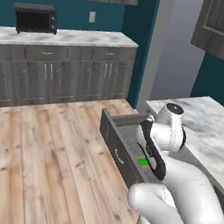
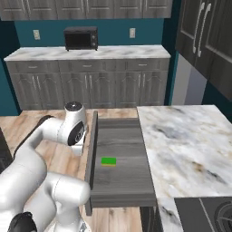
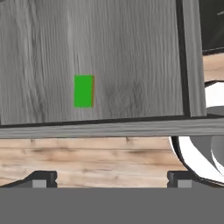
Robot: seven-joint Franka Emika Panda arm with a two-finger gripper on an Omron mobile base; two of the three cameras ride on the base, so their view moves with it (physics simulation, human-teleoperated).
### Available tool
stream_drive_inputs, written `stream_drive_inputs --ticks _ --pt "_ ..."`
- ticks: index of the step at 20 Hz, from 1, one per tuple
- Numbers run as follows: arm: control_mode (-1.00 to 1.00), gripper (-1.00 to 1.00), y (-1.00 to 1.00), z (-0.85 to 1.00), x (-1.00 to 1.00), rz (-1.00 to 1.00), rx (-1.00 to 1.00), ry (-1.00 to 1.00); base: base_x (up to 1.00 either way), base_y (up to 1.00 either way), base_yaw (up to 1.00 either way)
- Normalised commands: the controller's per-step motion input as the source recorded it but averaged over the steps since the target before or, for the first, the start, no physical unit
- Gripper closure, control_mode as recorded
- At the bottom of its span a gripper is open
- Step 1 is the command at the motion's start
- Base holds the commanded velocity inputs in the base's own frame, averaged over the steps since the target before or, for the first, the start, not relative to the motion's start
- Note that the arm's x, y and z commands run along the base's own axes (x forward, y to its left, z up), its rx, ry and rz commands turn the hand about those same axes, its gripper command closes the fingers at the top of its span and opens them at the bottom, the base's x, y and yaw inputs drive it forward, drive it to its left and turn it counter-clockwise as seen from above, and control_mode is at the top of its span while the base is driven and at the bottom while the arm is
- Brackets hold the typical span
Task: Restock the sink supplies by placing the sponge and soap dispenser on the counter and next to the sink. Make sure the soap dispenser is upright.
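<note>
Fingers (image 3: 43, 179) spread wide, holding nothing; sponge (image 3: 83, 91) lies flat in drawer (image 3: 131, 52), long axis seemingly front-to-back.

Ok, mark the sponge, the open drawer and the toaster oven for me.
sponge (image 2: 108, 161), right base view, middle of its green top.
open drawer (image 2: 121, 136), right base view, bare floor of the drawer.
toaster oven (image 2: 80, 39), right base view, its dark door.

Sponge (image 3: 83, 91) lies flat on the grey wood-grain floor of the open drawer (image 3: 131, 52); gripper (image 3: 112, 178) fingertips spread wide over plank flooring (image 3: 87, 155).
</note>
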Motion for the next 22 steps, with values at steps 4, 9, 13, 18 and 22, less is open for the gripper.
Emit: stream_drive_inputs --ticks 4,9,13,18,22 --pt "-1.0 -1.0 -0.41 -0.21 0.42 0.0 0.09 0.0 0.0 0.0 0.0" --pt "-1.0 -1.0 -0.11 -0.36 0.36 0.05 0.0 0.03 0.0 0.0 0.0" --pt "-1.0 -1.0 -0.01 -0.43 0.36 0.08 0.0 0.09 0.0 0.0 0.0" --pt "-1.0 -1.0 0.0 -0.38 0.32 0.05 0.0 0.1 0.0 0.0 0.0" --pt "-1.0 -1.0 0.0 -0.27 0.33 0.02 0.02 0.09 0.0 0.0 0.0"
